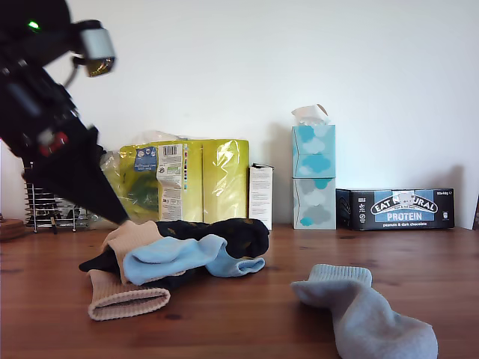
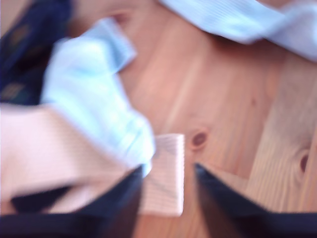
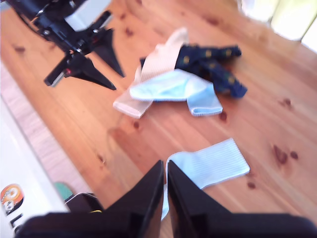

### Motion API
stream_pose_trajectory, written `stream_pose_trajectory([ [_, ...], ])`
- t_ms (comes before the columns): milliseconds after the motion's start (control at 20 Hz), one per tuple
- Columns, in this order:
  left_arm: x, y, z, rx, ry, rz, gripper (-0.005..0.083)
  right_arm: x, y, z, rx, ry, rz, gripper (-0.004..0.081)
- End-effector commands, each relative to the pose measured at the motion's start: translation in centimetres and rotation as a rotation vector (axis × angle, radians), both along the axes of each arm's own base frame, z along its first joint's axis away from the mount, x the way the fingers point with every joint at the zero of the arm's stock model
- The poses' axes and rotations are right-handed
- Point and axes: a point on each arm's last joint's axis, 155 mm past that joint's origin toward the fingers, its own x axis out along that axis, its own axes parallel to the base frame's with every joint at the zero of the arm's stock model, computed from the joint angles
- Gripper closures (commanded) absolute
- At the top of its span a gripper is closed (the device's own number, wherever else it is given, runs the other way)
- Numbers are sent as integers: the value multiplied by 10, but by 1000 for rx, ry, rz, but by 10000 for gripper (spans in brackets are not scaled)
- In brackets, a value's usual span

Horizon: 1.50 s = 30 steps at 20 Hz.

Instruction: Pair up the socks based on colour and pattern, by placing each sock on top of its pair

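Knotty pine boards make up the table (image 1: 419,262), with a yellow multipack (image 1: 187,179), two stacked tissue boxes (image 1: 313,176) and a protein bar box (image 1: 395,209) lined up along the white wall behind.

Toward the exterior view's left the socks sit in a heap: a beige sock (image 1: 123,280) at the bottom with its ribbed cuff poking out toward the camera, a light blue sock (image 1: 176,258) draped across it, and a dark spotted sock (image 1: 224,232) behind. A second light blue sock (image 1: 370,314) lies alone, well apart, toward the exterior view's right.

My first gripper (image 2: 166,191) hangs over the heap with its jaws parted and nothing between them. The beige cuff lies straight below the gap, its long axis running away under the blue sock. My second gripper (image 3: 165,186) has its jaws nearly touching, empty, just above the cuff end of the lone blue sock.

I judge the heaped blue sock the one to move, and my first gripper is nearer to it. Its bulk lies just beside the beige cuff, so a careless pinch could catch both. Bare wood between heap and lone sock gives plenty of room to carry it across.
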Motion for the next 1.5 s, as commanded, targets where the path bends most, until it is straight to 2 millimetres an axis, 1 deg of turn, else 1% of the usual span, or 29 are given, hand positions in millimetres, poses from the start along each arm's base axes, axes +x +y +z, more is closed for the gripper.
stream_pose_trajectory([
  [0, 7, -2, -13, 45, -41, -7, 211, -4, -2, -8, -13, 16, 2, 782],
  [100, 27, 1, -20, 126, -128, 33, 211, -6, -3, -8, -12, 16, 3, 782],
  [200, 39, 5, -31, 194, -170, 70, 212, -6, -3, -8, -12, 15, 3, 782],
  [350, 36, 3, -51, 229, -137, 57, 213, -6, -3, -8, -16, 11, 7, 782],
  [450, 39, 1, -57, 242, -144, 59, 252, -6, -4, -8, -19, 9, 10, 782],
  [500, 39, 1, -58, 241, -144, 59, 308, -6, -3, -8, -21, 6, 13, 782],
  [550, 39, 1, -58, 241, -144, 60, 416, -6, -4, -8, -23, 5, 14, 782],
  [600, 38, 0, -58, 240, -141, 60, 609, -6, -4, -8, -25, 3, 16, 782],
  [650, 38, -2, -56, 237, -143, 58, 780, -6, -3, -8, -25, 3, 16, 782],
  [700, 38, -5, -54, 233, -146, 52, 784, -6, -3, -8, -25, 3, 16, 782],
  [800, 38, -19, -44, 218, -163, 31, 797, -6, -3, -9, -26, 6, 16, 782],
  [900, 41, -43, -22, 163, -179, 31, 797, -6, -4, -9, -27, 6, 16, 782],
  [1000, 43, -77, 9, 80, -218, 6, 797, -6, -4, -9, -27, 7, 16, 782],
  [1100, 46, -109, 47, 7, -283, -35, 797, -7, -4, -10, -29, 10, 15, 782],
  [1200, 47, -130, 79, -56, -328, -64, 797, -9, -6, -13, -38, 23, 15, 782],
  [1300, 45, -146, 103, -113, -350, -95, 797, -10, -7, -15, -46, 35, 15, 782],
  [1350, 43, -150, 107, -127, -350, -108, 797, -11, -7, -16, -49, 39, 15, 782],
  [1400, 39, -151, 105, -129, -331, -120, 797, -12, -8, -17, -51, 42, 15, 782],
  [1450, 32, -150, 98, -121, -288, -125, 797, -12, -8, -18, -53, 45, 15, 782],
])
